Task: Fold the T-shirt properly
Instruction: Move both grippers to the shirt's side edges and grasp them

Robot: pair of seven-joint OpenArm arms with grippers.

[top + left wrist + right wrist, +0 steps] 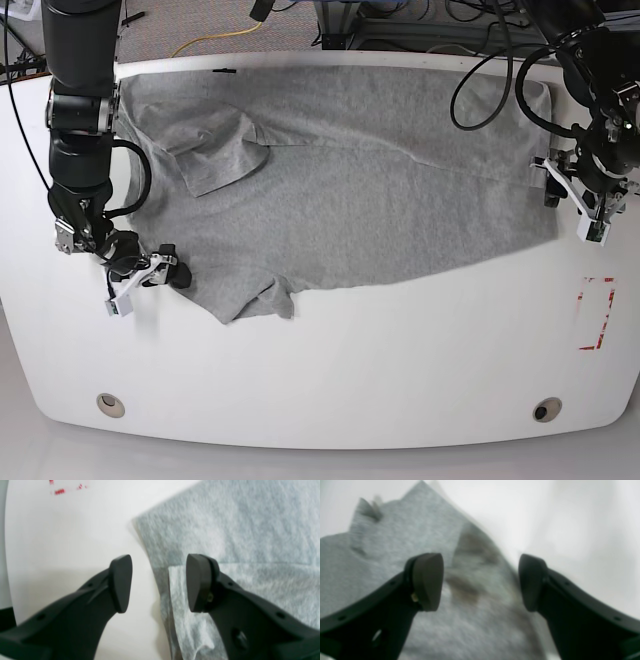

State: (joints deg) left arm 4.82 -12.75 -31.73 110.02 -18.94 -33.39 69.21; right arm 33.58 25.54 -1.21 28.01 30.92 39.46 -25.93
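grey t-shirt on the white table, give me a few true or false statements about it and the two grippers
1. The light heather-grey cotton T-shirt lies spread across the white table. True.
2. The black left gripper is shut on the cloth. False: its jaws stand apart, one finger over the shirt's edge, one over bare table.
3. The black right gripper is open. True.
4. The T-shirt is already folded into a neat square. False: only one side, with its sleeve, lies turned over the body.
5. A red dashed rectangle is marked on the table. True.
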